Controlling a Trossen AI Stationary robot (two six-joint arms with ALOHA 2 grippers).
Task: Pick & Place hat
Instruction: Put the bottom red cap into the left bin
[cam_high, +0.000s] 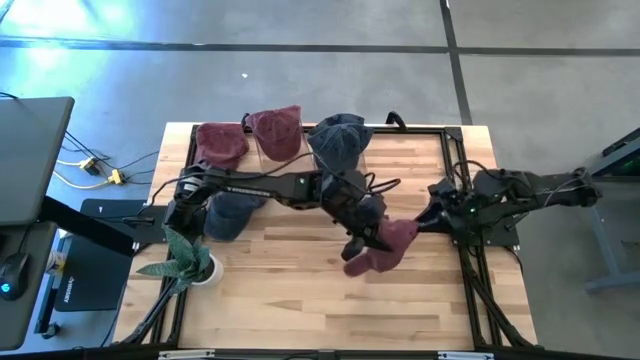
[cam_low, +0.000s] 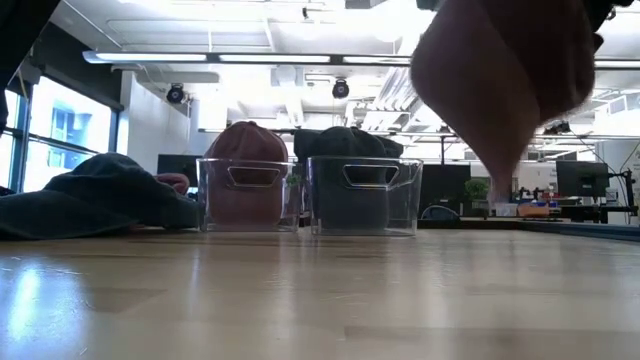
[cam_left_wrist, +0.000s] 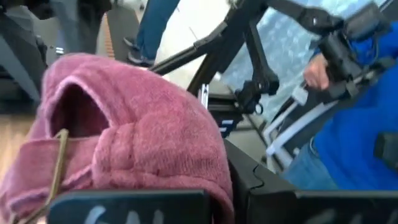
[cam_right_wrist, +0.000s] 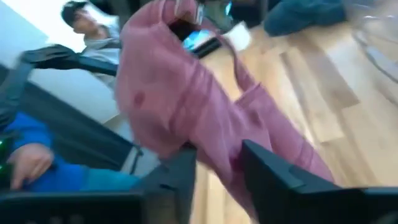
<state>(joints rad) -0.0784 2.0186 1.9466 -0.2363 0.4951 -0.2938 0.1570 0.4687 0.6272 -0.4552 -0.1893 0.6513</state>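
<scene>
Maroon hat (cam_high: 385, 247) hanging above pale wood table (cam_high: 280, 290); pinched by left gripper (cam_high: 357, 243), between right gripper's (cam_high: 428, 217) spread fingers. Bright ceiling lights behind.

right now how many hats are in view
5, maybe more hidden: flat maroon cap, maroon cap in bin, dark blue cap in bin, dark blue cap under the left arm, held pink hat.

You're working in a robotics lab or open workshop hall. The wooden table (cam_high: 300, 290) stands on a bare concrete floor (cam_high: 300, 70) marked with dark lines, and a laptop (cam_high: 30, 160) with trailing cables sits to its left. Far across the room you see long ceiling light strips (cam_low: 250, 57), exposed ducting, tall windows (cam_low: 60, 140) at left and desks with monitors (cam_low: 580, 178) at right.
</scene>
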